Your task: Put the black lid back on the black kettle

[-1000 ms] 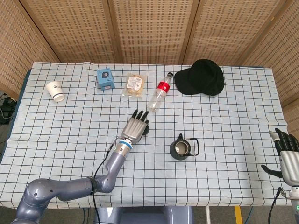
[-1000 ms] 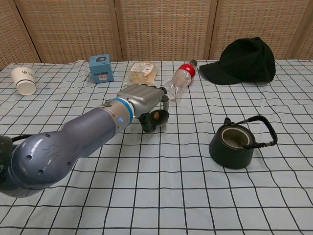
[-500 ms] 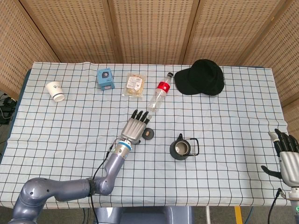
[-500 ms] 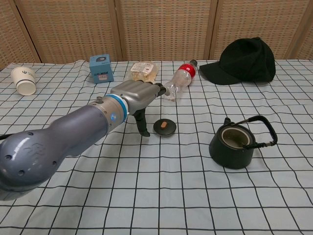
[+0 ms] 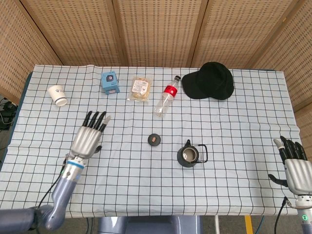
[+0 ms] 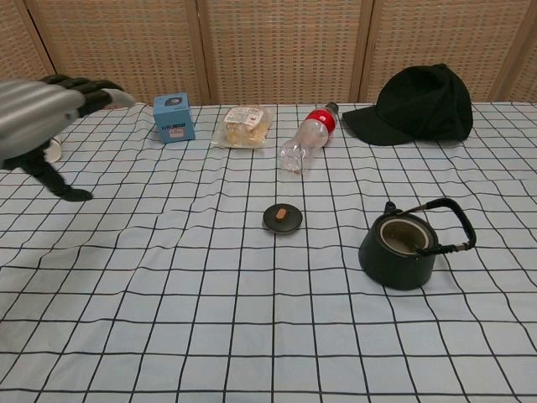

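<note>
1. Lid: one black lid (image 5: 154, 139) lies flat on the checked worktop (image 5: 234, 141), between the left robot hand (image 5: 88, 137) and the one black kettle (image 5: 190, 155), touching neither.
2. Left robot hand: fingers spread, holding nothing, well apart from the lid.
3. Right robot hand (image 5: 294, 165): fingers apart, empty, at the worktop's near right edge.
4. Kettle: upright, mouth uncovered.
5. Far side: one paper cup (image 5: 57, 95), one blue box (image 5: 110, 82), one snack packet (image 5: 141, 88), one bottle (image 5: 166, 97), one black cap (image 5: 210, 80).
</note>
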Available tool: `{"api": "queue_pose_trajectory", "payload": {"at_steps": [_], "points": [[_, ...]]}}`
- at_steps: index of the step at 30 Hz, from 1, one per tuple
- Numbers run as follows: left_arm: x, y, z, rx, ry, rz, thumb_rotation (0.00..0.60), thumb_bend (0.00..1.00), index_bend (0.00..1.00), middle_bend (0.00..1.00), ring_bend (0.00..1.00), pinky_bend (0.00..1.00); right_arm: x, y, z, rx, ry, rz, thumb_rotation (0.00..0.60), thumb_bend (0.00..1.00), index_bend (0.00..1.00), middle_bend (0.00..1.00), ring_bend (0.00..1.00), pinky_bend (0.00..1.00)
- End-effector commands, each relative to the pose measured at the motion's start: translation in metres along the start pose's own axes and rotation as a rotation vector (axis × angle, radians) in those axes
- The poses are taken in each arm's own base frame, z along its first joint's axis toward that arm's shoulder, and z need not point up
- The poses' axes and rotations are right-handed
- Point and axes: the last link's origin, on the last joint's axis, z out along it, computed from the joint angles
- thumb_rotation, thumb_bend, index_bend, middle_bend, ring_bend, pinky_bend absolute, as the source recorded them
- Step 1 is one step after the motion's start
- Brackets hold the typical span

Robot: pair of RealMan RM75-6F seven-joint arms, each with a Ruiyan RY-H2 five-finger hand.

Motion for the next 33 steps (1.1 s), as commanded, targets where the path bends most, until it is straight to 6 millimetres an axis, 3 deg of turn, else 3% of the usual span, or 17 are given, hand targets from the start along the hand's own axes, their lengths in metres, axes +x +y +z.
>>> {"api": "queue_pose_trajectory", "payload": {"at_steps": [1, 7, 11, 16, 18, 20, 22, 28, 33], "points": [[0.000, -0.048, -0.058, 0.101, 0.009, -0.051, 0.600, 0.09, 0.00, 0.00, 0.00, 0.00, -0.003, -0.002, 0.001, -0.001, 0.003, -0.017, 0.600, 0.15, 0.06, 0.00, 0.00, 0.00], [-0.002, -0.092, -0.107, 0.206, 0.013, -0.033, 0.600, 0.09, 0.00, 0.00, 0.00, 0.00, -0.006, -0.009, 0.003, 0.003, 0.015, -0.027, 0.600, 0.15, 0.06, 0.00, 0.00, 0.00], [0.000, -0.107, -0.122, 0.239, 0.018, -0.067, 0.600, 0.10, 0.00, 0.00, 0.00, 0.00, -0.006, -0.029, 0.011, 0.044, 0.021, -0.025, 0.600, 0.15, 0.06, 0.00, 0.00, 0.00], [0.000, -0.121, -0.128, 0.263, 0.006, -0.138, 0.600, 0.10, 0.00, 0.00, 0.00, 0.00, -0.004, -0.077, 0.030, 0.145, -0.002, -0.029, 0.600, 0.15, 0.07, 0.00, 0.00, 0.00], [0.005, -0.125, -0.127, 0.272, 0.027, -0.166, 0.600, 0.11, 0.00, 0.00, 0.00, 0.00, -0.003, -0.103, 0.039, 0.197, -0.023, -0.022, 0.600, 0.15, 0.08, 0.00, 0.00, 0.00], [0.010, -0.131, -0.129, 0.278, 0.047, -0.183, 0.600, 0.11, 0.00, 0.00, 0.00, 0.00, -0.006, -0.149, 0.052, 0.287, -0.051, -0.007, 0.600, 0.15, 0.09, 0.00, 0.00, 0.00], [0.012, -0.133, -0.130, 0.276, 0.048, -0.197, 0.600, 0.11, 0.00, 0.00, 0.00, 0.00, -0.009, -0.169, 0.060, 0.308, -0.064, -0.011, 0.600, 0.15, 0.11, 0.00, 0.00, 0.00], [0.013, -0.139, -0.131, 0.265, 0.020, -0.239, 0.600, 0.11, 0.00, 0.00, 0.00, 0.00, -0.031, -0.247, 0.081, 0.382, -0.116, -0.027, 0.600, 0.15, 0.16, 0.00, 0.00, 0.00], [0.015, -0.140, -0.129, 0.248, 0.015, -0.264, 0.600, 0.11, 0.00, 0.00, 0.00, 0.00, -0.050, -0.292, 0.091, 0.403, -0.137, -0.029, 0.600, 0.15, 0.20, 0.00, 0.00, 0.00]]}}
